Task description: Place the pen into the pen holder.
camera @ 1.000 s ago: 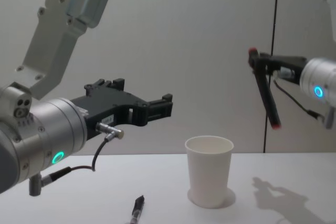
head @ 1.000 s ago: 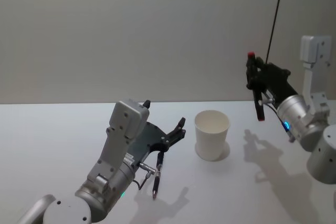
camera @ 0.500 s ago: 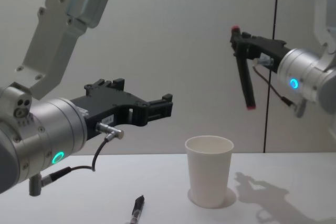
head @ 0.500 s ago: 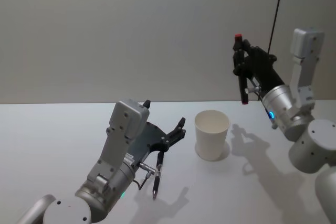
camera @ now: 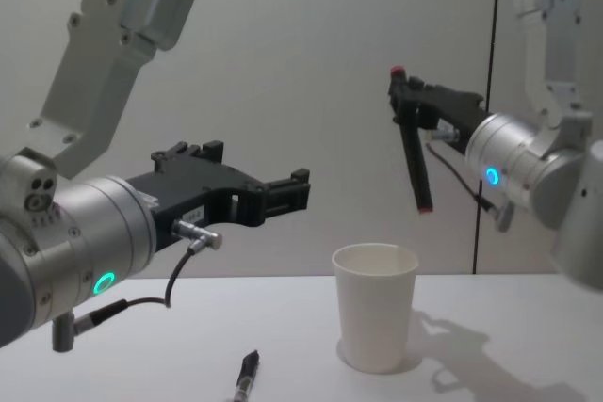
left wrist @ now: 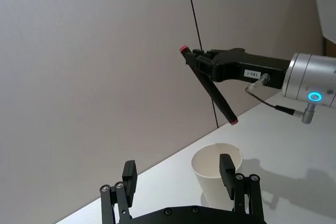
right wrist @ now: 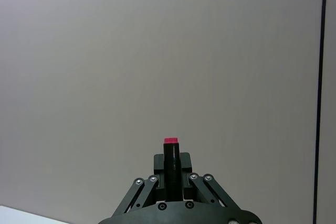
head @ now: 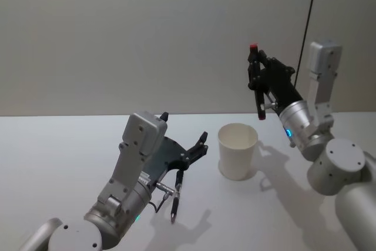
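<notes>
White paper makes up the pen holder (head: 237, 151), a tapered cup with a rolled rim that stands upright on the pale tabletop (head: 59, 157) with its mouth open. From the chest it shows side-on (camera: 375, 303), and the left wrist camera looks down at it (left wrist: 215, 174).

The right tool (head: 257, 79) is raised well above the tabletop, out in front of the grey wall (head: 117, 39). Its fingers are closed on the pen (head: 256, 86) – a black stick with a red cap at each end. They grip it near the upper end, so most of the length hangs below. The pen is close to upright, leaning a little. Its lower red tip sits in the air above the holder's right-hand rim, clear of the cup and not inside it. The chest view shows the same: the pen (camera: 414, 152) in the right tool (camera: 405, 105), with open space between tip and rim.

The left tool (head: 184, 127) hovers low over the tabletop to the left of the holder. Its fingers are spread wide and hold nothing. A second pen (head: 175, 198) – dark and slim – lies flat on the tabletop under that arm, well apart from the cup (camera: 247, 376).
</notes>
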